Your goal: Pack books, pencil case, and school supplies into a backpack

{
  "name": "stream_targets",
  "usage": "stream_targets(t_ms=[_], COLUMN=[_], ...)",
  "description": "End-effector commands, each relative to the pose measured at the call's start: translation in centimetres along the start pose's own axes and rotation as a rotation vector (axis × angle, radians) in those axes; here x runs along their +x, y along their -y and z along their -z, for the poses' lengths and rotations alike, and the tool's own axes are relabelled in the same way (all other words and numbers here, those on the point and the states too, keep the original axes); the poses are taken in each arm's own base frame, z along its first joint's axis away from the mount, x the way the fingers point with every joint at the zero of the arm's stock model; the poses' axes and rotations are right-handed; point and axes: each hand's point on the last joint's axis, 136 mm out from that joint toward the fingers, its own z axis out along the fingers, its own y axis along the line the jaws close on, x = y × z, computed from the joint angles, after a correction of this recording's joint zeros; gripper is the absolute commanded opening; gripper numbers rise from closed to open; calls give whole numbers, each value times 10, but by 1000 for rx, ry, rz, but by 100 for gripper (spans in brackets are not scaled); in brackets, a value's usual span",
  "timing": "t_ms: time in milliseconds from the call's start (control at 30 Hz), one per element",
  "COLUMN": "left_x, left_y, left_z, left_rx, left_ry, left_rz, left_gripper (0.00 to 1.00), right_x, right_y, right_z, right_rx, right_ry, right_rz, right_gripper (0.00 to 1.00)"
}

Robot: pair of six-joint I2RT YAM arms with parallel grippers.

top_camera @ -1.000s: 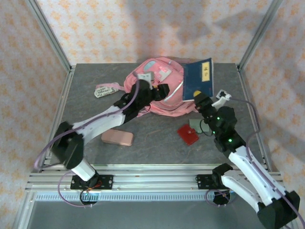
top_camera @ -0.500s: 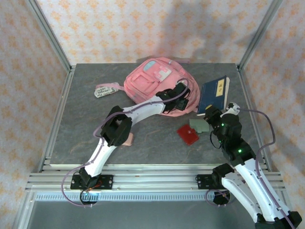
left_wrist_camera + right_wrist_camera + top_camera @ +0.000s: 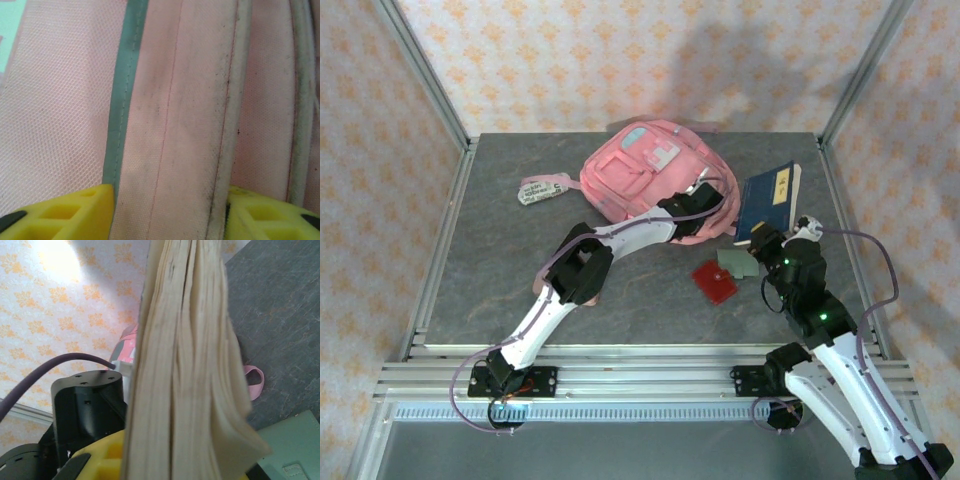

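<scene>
Table [image 3: 500, 265]: left gripper [image 3: 703, 200] nudged right on backpack [image 3: 630, 175]; navy book [image 3: 770, 197] unmoved.

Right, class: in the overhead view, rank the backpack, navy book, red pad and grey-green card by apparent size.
1. backpack
2. navy book
3. red pad
4. grey-green card, unsure: right arm partly hides it

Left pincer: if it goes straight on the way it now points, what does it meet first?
The left pincer would meet the soft pink fabric backpack, seemingly at once.
</scene>
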Motion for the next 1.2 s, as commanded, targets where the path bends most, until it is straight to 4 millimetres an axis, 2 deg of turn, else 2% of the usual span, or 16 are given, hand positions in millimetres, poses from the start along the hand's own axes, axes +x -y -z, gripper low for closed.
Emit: stream_targets(t_ms=[0, 33, 67, 100, 133, 167, 233, 333, 500, 667, 800, 933, 1000, 1033, 1167], left_x=[14, 16, 17, 16, 14, 11, 1, -23, -66, -94, -104, -115, -116, -122, -122], left_y=[-6, -5, -5, -7, -9, -11, -17, -34, -76, -116, -135, -148, -148, -157, -160], left_z=[-19, -21, -23, -23, -22, -20, -9, 20, 80, 127, 149, 170, 170, 186, 191], left_rx=[-44, -39, -36, -33, -32, -24, -16, -4, 10, 19, 20, 14, 20, 18, 15], left_ry=[-35, -38, -40, -39, -39, -34, -19, 33, 155, 257, 305, 369, 377, 408, 416], left_rz=[-44, -43, -40, -35, -27, -15, 8, 43, 129, 196, 220, 240, 243, 257, 258], left_gripper=[57, 47, 27, 12, 3, 0, 0, 0, 0, 0, 0, 0, 0, 0, 0], right_x=[-15, -15, -14, -14, -13, -13, -10, -7, 7, 22, 38, 55, 62, 67, 87], right_y=[-10, -9, -8, -7, -6, -5, -2, 2, 9, 8, -13, -51, -60, -64, -83], right_z=[6, 5, 5, 5, 4, 4, 3, 1, -9, -23, -36, -45, -54, -60, -86], right_rx=[-39, -36, -29, -26, -22, -21, -12, 1, 7, -27, -138, -320, -348, -359, -421], right_ry=[57, 56, 57, 56, 55, 54, 49, 45, 9, -47, -129, -246, -290, -319, -441], right_rz=[-10, -10, -9, -11, -11, -11, -12, -19, -44, -80, -79, -57, -52, -47, -58], right_gripper=[0, 0, 0, 0, 0, 0, 0, 0, 0, 0, 0, 0, 0, 0, 0])
